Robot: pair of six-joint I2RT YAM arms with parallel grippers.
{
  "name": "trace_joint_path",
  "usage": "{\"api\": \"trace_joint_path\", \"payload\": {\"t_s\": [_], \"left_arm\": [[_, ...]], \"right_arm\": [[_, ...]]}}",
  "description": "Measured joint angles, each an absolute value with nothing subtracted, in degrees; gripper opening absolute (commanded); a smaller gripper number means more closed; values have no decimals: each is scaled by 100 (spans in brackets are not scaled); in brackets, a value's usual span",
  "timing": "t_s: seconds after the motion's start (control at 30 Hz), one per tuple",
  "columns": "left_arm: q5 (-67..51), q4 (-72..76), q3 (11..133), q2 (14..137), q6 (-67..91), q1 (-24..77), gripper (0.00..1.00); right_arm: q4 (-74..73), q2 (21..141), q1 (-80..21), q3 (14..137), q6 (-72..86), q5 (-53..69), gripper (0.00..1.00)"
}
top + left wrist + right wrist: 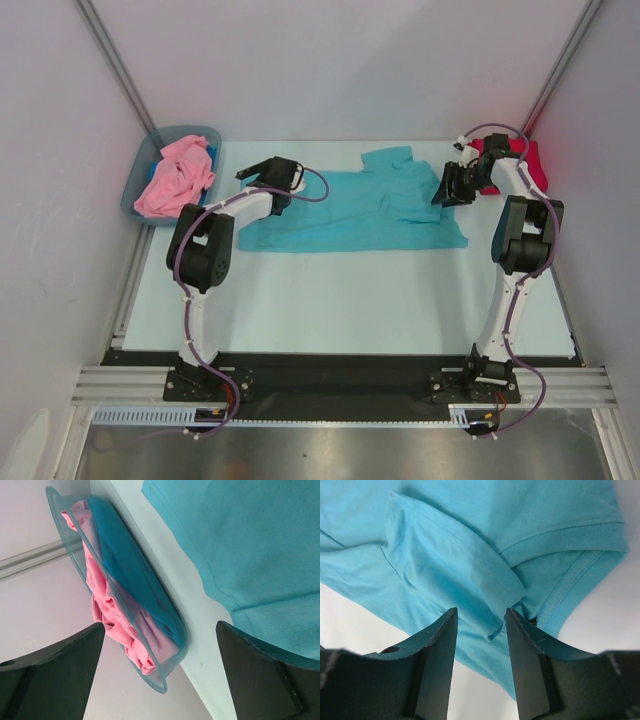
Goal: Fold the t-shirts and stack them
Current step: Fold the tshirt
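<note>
Teal t-shirt [450, 555] fold straddled by half-open right gripper [480, 616], nothing pinched yet; left gripper [160, 625] wide open, empty. Risks slipping free on closing: bite too shallow.

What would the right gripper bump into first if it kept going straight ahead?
Probably the teal t-shirt. A folded flap of it near the collar lies right between the right gripper's spread fingers, so cloth comes first; how close is hard to judge.
</note>
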State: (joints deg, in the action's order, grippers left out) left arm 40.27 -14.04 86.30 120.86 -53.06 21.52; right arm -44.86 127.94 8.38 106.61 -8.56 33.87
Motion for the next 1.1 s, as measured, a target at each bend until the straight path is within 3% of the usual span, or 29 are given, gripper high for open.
{"api": "trace_joint_path", "payload": {"t_s": [1.1], "left_arm": [[4029, -1402, 8639, 12086, -5301, 2182, 100]], "right_arm": [[-4429, 13058, 869, 10488, -904, 3242, 43]]}}
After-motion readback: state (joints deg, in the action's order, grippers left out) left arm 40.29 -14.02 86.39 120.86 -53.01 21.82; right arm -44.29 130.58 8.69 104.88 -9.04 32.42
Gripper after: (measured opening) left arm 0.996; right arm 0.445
